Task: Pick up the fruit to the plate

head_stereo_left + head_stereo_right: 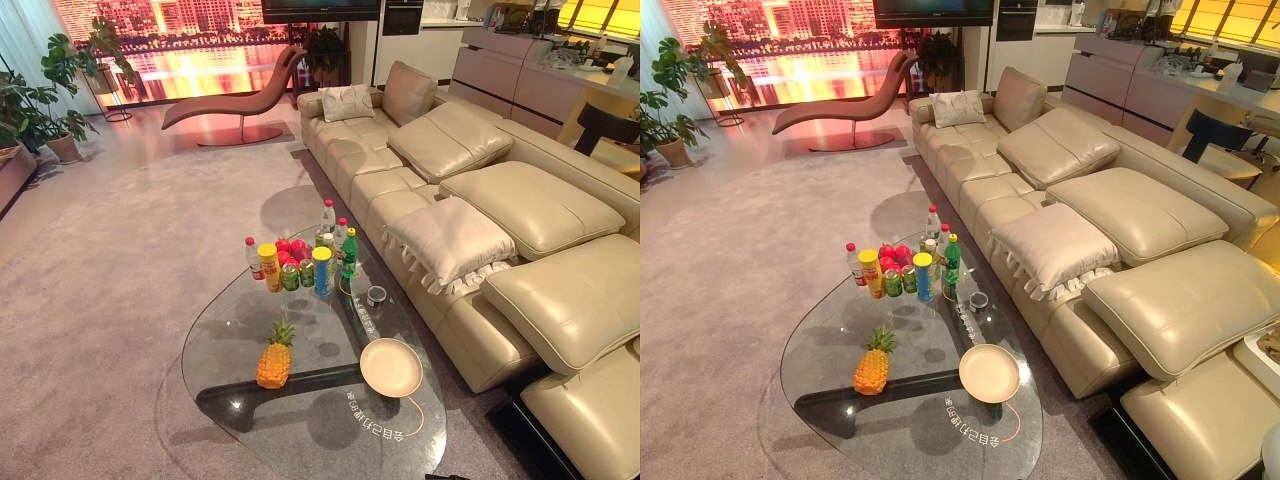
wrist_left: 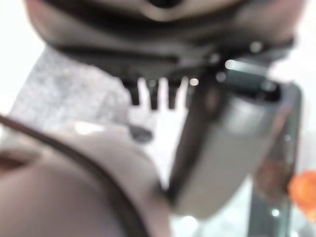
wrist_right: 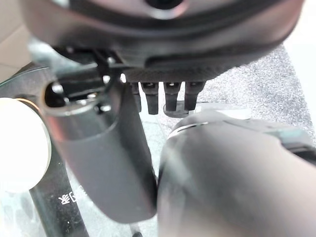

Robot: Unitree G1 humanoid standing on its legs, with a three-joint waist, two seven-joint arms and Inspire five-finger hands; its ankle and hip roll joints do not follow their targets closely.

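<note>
We see a glass desk (image 1: 230, 330) on grey carpet beside a long beige sofa (image 1: 500, 210). A pineapple (image 1: 275, 358) lies on its side on the desk near its front edge, and a round cream plate (image 1: 390, 367) lies flat on the glass, apart from it. Neither is touched.

At the desk's far end sits a cluster: red apples (image 1: 290, 250), green cans (image 1: 291, 277), a yellow tube (image 1: 269, 267), a blue tube with yellow lid (image 1: 322, 271), a green bottle (image 1: 349, 254) and clear bottles (image 1: 327, 216), all close together. A small jar (image 1: 376, 295) stands just beside them.

Left robot hand (image 2: 153, 94): wrist view shows dark fingers hanging straight, relaxed, holding nothing. An orange blob shows at that view's edge past the thumb, too blurred to name.

Right robot hand (image 3: 168, 96): fingers (image 3: 171, 98) straight in a row, relaxed, empty. The plate (image 3: 19, 143) shows off to the thumb side of this robot hand, on the glass below it, not touching.

Far off we see a lounge chair (image 1: 240, 105) and potted plants (image 1: 60, 90) by the window.
</note>
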